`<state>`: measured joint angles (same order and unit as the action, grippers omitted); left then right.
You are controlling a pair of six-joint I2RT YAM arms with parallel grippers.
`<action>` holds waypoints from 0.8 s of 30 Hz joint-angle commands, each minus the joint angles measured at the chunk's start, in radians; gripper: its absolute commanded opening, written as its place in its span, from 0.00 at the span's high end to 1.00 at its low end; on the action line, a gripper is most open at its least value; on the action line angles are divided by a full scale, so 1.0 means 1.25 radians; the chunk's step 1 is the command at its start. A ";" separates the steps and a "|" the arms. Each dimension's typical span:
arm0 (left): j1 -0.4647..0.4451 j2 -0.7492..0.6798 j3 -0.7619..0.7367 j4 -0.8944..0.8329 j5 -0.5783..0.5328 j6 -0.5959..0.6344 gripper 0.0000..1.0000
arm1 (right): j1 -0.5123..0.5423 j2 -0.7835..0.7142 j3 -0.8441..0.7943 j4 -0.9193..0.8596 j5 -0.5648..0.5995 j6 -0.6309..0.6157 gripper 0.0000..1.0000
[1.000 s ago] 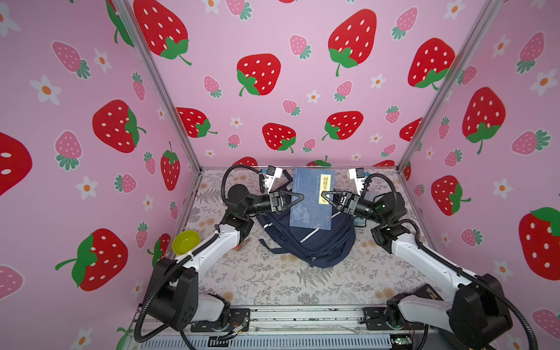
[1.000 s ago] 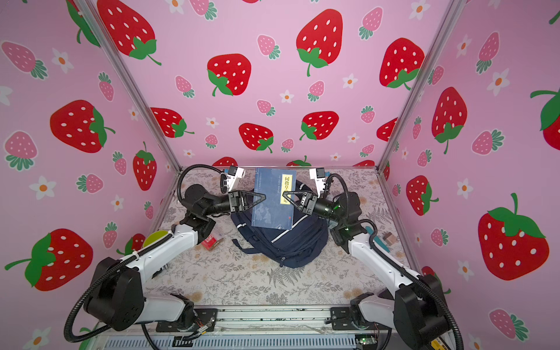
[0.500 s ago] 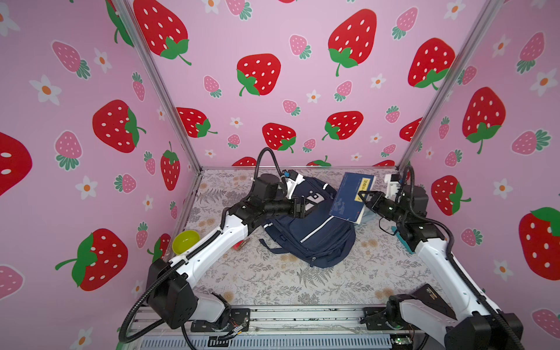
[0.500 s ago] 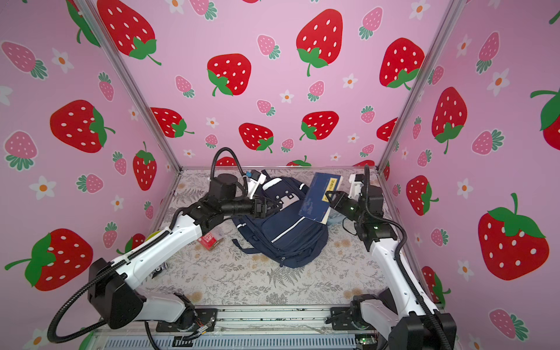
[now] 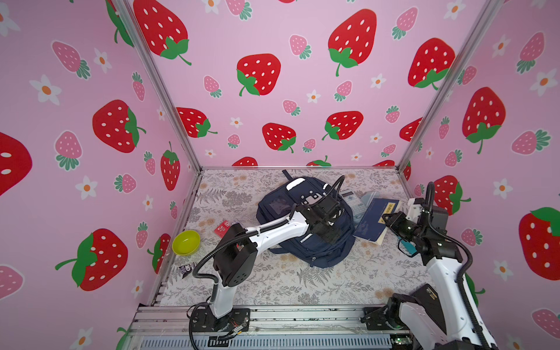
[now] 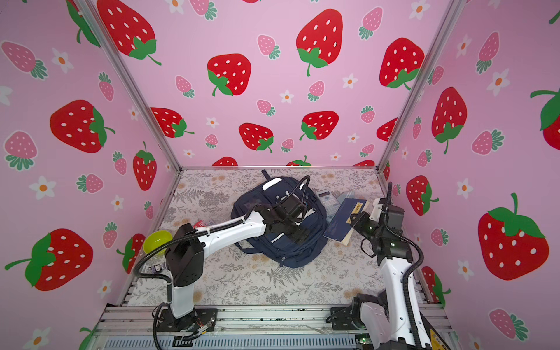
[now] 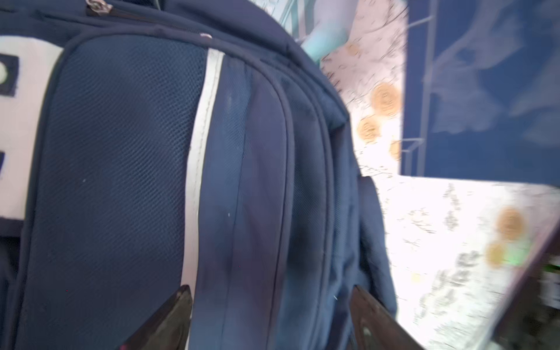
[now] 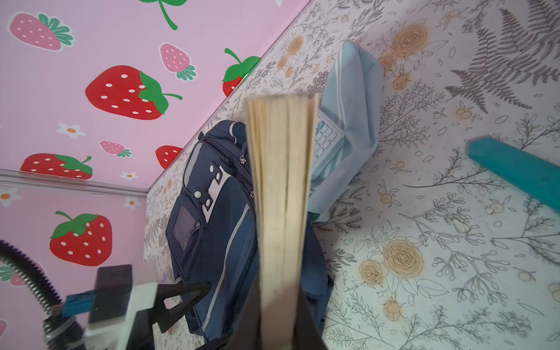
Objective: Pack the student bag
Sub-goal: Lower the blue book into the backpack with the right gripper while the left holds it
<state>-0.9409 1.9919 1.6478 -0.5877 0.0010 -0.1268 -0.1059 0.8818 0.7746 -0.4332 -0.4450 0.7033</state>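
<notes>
The student bag (image 5: pixel 277 209) (image 6: pixel 251 209), a navy backpack with white stripes, lies on the floral table in both top views. My left gripper (image 5: pixel 330 235) (image 6: pixel 298 235) hangs over its right half. In the left wrist view this gripper (image 7: pixel 272 306) is open, its dark fingers (image 7: pixel 172 315) either side of a fold of the student bag (image 7: pixel 121 151), gripping nothing. My right gripper (image 5: pixel 386 218) (image 8: pixel 280 321) is shut on a blue book (image 5: pixel 371 221) (image 6: pixel 342 222) right of the bag. The book's (image 8: pixel 280 181) page edges face the right wrist camera.
A calculator (image 5: pixel 353 198) and a pale blue pouch (image 5: pixel 369 196) lie behind the book. A teal object (image 5: pixel 407 247) sits under the right wrist. Left of the bag are a red box (image 5: pixel 222 228), a yellow-green bowl (image 5: pixel 185 242) and a small wrapper (image 5: pixel 186 269).
The left gripper opened, letting go of the book, and moved forward over the bag's right side. The right gripper carried the book away from the bag to the right and lower.
</notes>
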 commanded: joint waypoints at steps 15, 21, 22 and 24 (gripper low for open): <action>-0.022 -0.042 0.031 -0.004 -0.194 0.045 1.00 | -0.022 -0.043 -0.010 0.008 -0.077 -0.021 1.00; 0.046 -0.244 -0.110 0.174 0.034 0.010 1.00 | -0.022 -0.069 -0.019 0.013 -0.123 -0.011 1.00; 0.060 -0.267 -0.132 0.203 0.080 0.004 1.00 | -0.022 -0.075 -0.024 0.016 -0.131 -0.001 1.00; 0.093 -0.301 -0.169 0.255 0.163 -0.024 1.00 | -0.021 -0.089 -0.040 0.035 -0.158 0.025 1.00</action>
<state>-0.8608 1.6913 1.4734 -0.4835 -0.0120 -0.1089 -0.1276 0.8032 0.7502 -0.4294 -0.5697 0.6991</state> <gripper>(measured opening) 0.075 0.115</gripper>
